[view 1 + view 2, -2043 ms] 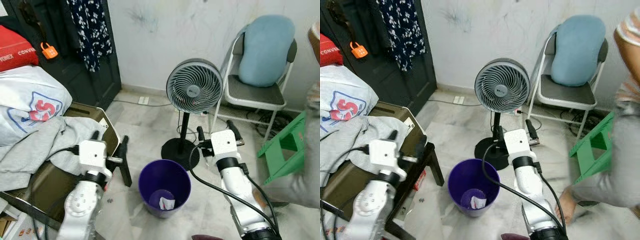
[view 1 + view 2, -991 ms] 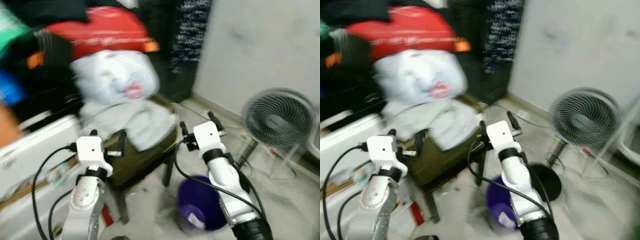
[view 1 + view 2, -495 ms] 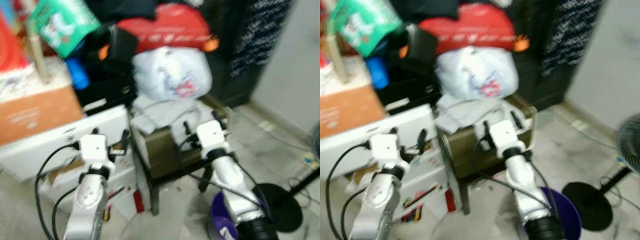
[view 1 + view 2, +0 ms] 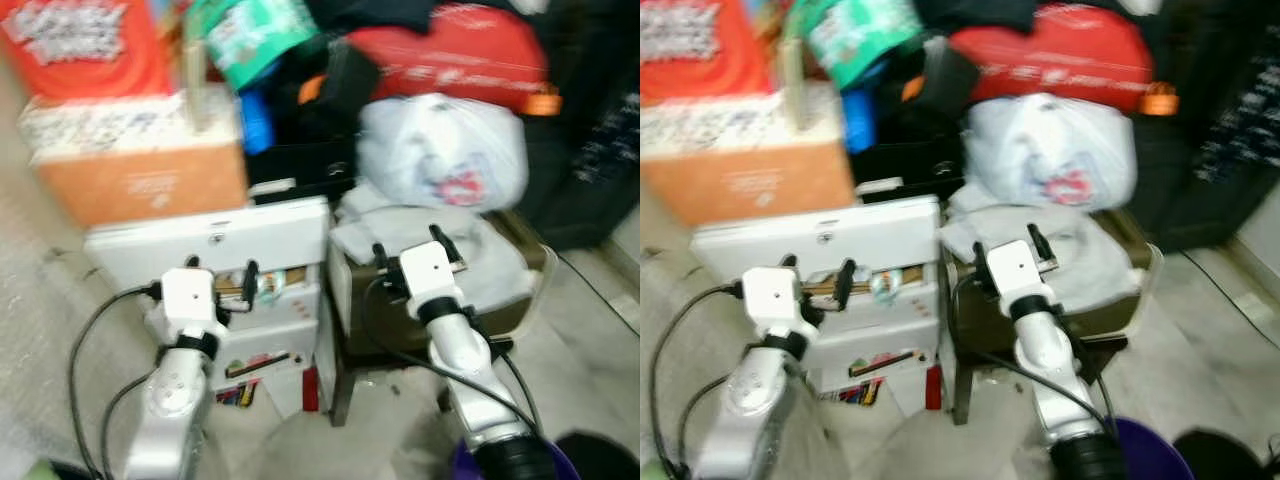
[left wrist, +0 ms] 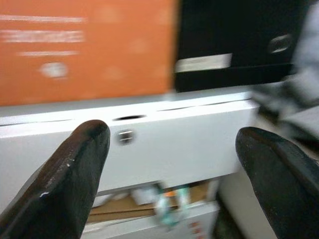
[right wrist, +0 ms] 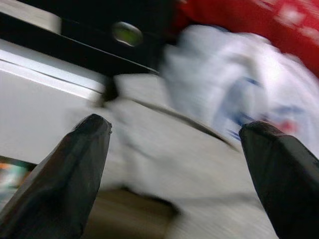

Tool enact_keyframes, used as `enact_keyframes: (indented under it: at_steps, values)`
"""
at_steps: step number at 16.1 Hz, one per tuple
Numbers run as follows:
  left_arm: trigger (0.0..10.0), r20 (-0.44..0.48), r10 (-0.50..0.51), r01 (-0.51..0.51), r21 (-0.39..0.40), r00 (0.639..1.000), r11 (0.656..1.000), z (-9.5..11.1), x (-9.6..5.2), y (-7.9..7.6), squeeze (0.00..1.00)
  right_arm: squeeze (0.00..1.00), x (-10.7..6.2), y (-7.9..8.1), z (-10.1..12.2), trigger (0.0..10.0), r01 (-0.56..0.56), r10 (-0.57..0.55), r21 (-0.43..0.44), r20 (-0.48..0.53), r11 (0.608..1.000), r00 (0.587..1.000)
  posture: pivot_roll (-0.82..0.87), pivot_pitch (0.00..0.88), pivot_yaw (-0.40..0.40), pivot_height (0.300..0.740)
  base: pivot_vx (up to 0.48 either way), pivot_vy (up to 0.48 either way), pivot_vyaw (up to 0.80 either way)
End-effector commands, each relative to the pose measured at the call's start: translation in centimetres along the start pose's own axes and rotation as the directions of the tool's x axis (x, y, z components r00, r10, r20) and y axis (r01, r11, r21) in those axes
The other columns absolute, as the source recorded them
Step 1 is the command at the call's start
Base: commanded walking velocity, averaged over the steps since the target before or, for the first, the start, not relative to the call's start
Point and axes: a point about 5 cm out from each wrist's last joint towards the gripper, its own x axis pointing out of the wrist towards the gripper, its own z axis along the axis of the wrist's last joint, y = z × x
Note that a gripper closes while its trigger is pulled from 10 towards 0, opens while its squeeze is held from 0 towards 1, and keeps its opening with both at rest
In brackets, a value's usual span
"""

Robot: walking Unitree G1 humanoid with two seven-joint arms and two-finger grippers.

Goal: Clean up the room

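Observation:
The head views are blurred. A grey cloth [image 4: 356,232] lies draped over an olive-brown stool [image 4: 348,312], under a white plastic bag [image 4: 440,150] and a red bag [image 4: 450,55]. My right gripper [image 4: 410,243] is held open in front of the cloth with nothing between its fingers. Beside it my left gripper [image 4: 220,268] is open and empty before a white drawer unit [image 4: 210,240], whose front [image 5: 164,144] fills much of the left wrist view. The right wrist view has the cloth [image 6: 174,164] and the white bag [image 6: 224,94] beyond the open fingers [image 6: 70,174].
An orange carton [image 4: 140,185] sits on the drawer unit, with a red box [image 4: 85,45] and a green pack [image 4: 260,35] stacked above. Small coloured items lie on the floor under the drawers [image 4: 240,395]. The purple bin's rim [image 4: 1150,450] shows at the bottom right.
The whole picture has swung left: the fan, chair and most of the purple bin have left the frame, and the cluttered pile and drawer unit have come in. Both grippers stay open.

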Motion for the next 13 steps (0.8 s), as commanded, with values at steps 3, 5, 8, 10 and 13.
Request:
enact_keyframes:
  at_steps: [3, 5, 8, 10, 13]
  values:
    - [10.0, 0.001, -0.006, 0.006, 0.004, 1.0, 1.0, 0.4, -0.5, 0.1, 0.0, 0.0, -0.1, -0.3, 0.0, 10.0, 0.006, -0.006, 0.009, 0.0, 1.0, 1.0, -0.04, 0.029, -0.028, 0.74, 0.0, 0.0, 0.8]
    - [10.0, -0.019, -0.013, 0.013, 0.023, 1.0, 1.0, 0.2, -1.7, 0.8, 0.0, 0.0, -1.2, -1.2, -0.5, 10.0, 0.036, -0.035, 0.03, -0.031, 0.999, 0.999, -0.03, 0.03, -0.031, 0.74, 0.0, 0.0, 0.8]
    - [10.0, -0.046, -0.013, 0.016, 0.066, 0.999, 0.998, 0.6, -4.2, 2.0, 0.0, 0.0, -3.9, -2.6, -0.7, 10.0, 0.073, -0.07, 0.051, -0.058, 0.996, 0.996, -0.03, 0.04, -0.035, 0.74, 0.0, 0.0, 0.0]
    - [10.0, -0.083, -0.015, 0.023, 0.097, 0.996, 0.995, 0.3, -5.8, 2.7, 0.0, 0.0, -6.2, -3.6, -1.3, 10.0, 0.101, -0.096, 0.055, -0.089, 0.993, 0.991, -0.03, 0.051, -0.028, 0.74, 0.0, 0.0, 0.0]
    - [10.0, -0.115, -0.018, 0.03, 0.103, 0.993, 0.994, 0.0, -6.5, 3.3, 0.0, 0.0, -7.6, -3.9, -2.0, 10.0, 0.098, -0.094, 0.028, -0.131, 0.995, 0.987, -0.03, 0.055, -0.027, 0.74, 0.0, 0.0, 0.0]
